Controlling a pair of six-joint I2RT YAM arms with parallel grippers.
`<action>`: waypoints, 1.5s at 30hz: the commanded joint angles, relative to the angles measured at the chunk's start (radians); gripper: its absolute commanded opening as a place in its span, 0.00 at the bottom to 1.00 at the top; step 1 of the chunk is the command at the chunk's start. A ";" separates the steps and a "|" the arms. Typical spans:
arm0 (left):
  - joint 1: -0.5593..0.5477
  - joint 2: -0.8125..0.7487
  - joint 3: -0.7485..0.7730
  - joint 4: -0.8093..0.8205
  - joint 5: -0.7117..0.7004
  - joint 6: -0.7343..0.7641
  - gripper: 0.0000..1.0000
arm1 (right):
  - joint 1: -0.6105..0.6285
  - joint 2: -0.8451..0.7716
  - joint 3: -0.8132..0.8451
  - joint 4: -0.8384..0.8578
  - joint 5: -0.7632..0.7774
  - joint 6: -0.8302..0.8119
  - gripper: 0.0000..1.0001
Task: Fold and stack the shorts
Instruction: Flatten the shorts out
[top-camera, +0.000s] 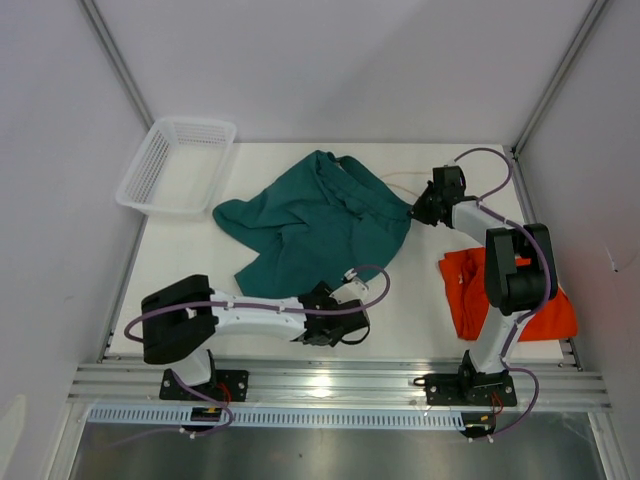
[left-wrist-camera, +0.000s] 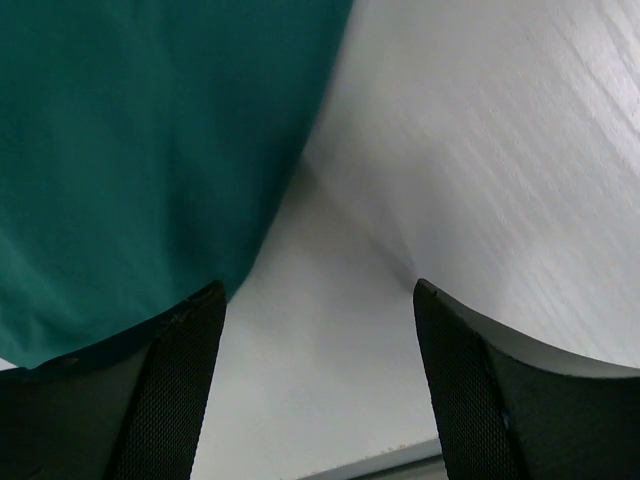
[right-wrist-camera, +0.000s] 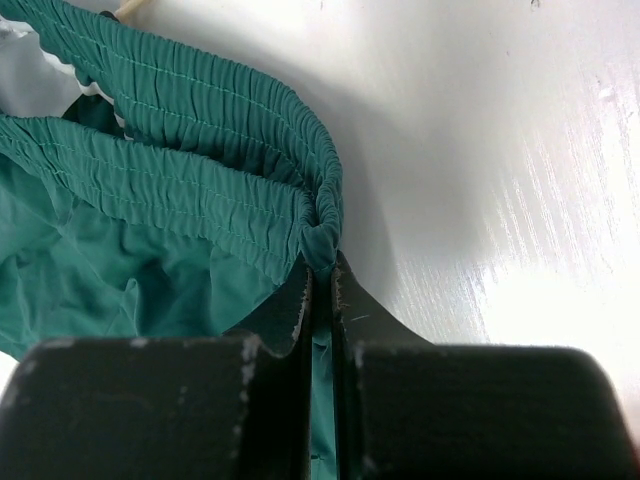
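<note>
Bright, even overhead light; glare and blur in the wrist views.
Top view sharp, soft shadows under the arms, hot reflection on the metal rail (top-camera: 330, 385). Left wrist: counter (left-wrist-camera: 520, 140) beyond the jaws streaky and soft, teal shorts (left-wrist-camera: 130, 150) featureless blur. Right wrist: stitching ahead of the jaws crisp, blown-out glare to their right, dark shadow beside the fabric.

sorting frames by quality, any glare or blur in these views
Top external: evenly lit and sharp, glare on the metal rail. Left wrist: table streaky and soft, teal shorts show no weave. Right wrist: waistband crisp, strong glare on the table beside it.
</note>
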 joint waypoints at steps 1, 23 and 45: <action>0.009 0.019 0.063 -0.038 -0.120 -0.025 0.78 | 0.005 -0.047 -0.002 0.036 0.012 -0.007 0.00; 0.138 -0.153 -0.112 -0.035 -0.056 -0.060 0.60 | 0.003 -0.024 -0.010 0.061 0.000 -0.014 0.00; 0.208 -0.407 -0.126 0.143 0.670 -0.025 0.00 | -0.006 -0.036 -0.022 0.067 0.000 -0.010 0.00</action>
